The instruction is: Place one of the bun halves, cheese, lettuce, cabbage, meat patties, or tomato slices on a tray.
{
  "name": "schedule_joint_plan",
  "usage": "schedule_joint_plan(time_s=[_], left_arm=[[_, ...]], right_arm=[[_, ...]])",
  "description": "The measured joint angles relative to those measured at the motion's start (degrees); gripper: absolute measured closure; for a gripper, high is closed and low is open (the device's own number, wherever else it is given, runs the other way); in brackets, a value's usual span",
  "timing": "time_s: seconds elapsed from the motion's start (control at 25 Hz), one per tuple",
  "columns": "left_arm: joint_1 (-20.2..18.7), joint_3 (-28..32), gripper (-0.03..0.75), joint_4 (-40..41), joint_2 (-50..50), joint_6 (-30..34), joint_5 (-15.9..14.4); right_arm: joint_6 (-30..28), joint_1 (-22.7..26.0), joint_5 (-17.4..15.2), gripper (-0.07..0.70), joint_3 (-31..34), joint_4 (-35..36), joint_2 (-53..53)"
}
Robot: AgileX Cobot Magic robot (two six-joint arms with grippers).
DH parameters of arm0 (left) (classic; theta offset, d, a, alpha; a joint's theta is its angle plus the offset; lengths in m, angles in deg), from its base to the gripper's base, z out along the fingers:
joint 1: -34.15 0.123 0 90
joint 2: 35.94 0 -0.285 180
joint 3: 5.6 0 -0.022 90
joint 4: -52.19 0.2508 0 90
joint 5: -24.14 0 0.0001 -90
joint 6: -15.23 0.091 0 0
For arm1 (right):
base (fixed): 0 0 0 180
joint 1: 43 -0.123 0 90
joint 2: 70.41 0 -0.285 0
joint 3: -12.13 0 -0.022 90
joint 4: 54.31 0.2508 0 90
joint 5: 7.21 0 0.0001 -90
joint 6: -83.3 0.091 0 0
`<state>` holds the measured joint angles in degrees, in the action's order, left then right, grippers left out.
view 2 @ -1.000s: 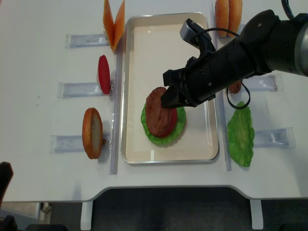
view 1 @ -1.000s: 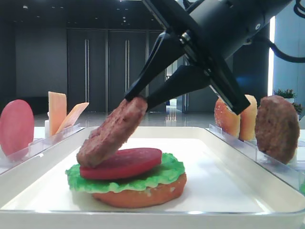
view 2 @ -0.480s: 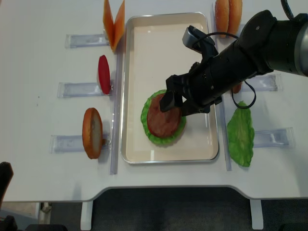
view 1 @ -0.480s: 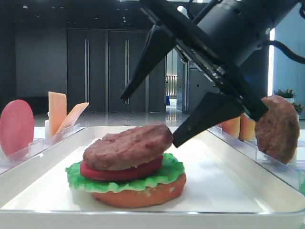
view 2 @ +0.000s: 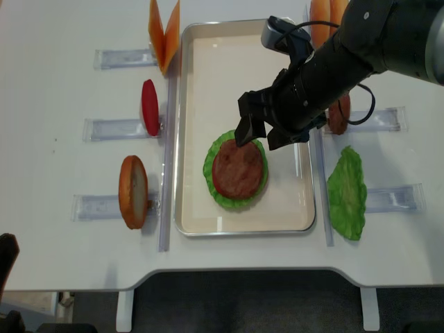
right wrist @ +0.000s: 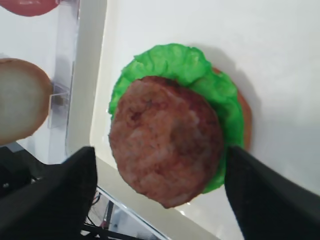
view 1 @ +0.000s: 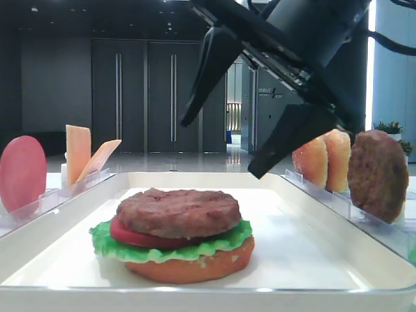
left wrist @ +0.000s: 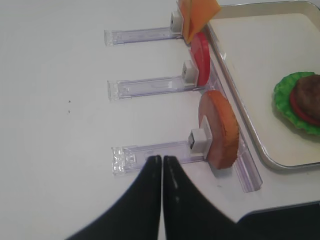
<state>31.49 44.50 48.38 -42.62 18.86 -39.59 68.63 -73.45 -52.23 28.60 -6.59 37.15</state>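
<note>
The rough dark-brown round meat patty (view 1: 179, 211) lies flat atop the stack in the shallow white tray (view 2: 191, 83), released. The right gripper (view 2: 265, 130) hangs above, fingers spread wide; the left gripper's (left wrist: 161, 165) fingers are pressed together. Next, I'd guess, comes lifting clear.

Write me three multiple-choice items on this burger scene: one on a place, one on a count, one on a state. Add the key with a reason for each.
1. Where does the meat patty in the tray lie?
A. On top of the stack
B. In a rack
C. Under the lettuce

2. How many tomato slices stand in the rack left of the tray?
A. None
B. One
C. Three

3. How is the right claw?
A. Shut on the patty
B. Open above the stack
C. Out of view

Key: A, the patty caps the tomato and lettuce; B, a single tomato slice stands there; B, its fingers are spread apart clear of the patty.
</note>
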Motion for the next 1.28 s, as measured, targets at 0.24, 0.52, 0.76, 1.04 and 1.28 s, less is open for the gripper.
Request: schedule_joint_plan(time_s=[0.24,0.52,0.76,1.04,1.28], left_arm=[[0.00,0.00,0.715,0.00,0.00,0.00,0.00],[0.00,0.00,0.715,0.00,0.00,0.00,0.00],[0.00,0.00,0.715,0.00,0.00,0.00,0.00],[0.00,0.00,0.715,0.00,0.00,0.00,0.00],[0.00,0.00,0.715,0.00,0.00,0.00,0.00]], right_arm=[[8.69,-0.72,-3.16,0.115,-3.90,-10.09,0.01],[14.29,-0.79,-4.02,0.115,-5.06,-16.90,-2.29],[21.51,-0.90,-8.08,0.115,-8.21,-27.77,-4.49],[26.40,-0.97,-14.79,0.115,-13.22,-37.51,-6.88],[30.02,-0.97,-24.06,0.115,-19.78,-48.52,-7.00]])
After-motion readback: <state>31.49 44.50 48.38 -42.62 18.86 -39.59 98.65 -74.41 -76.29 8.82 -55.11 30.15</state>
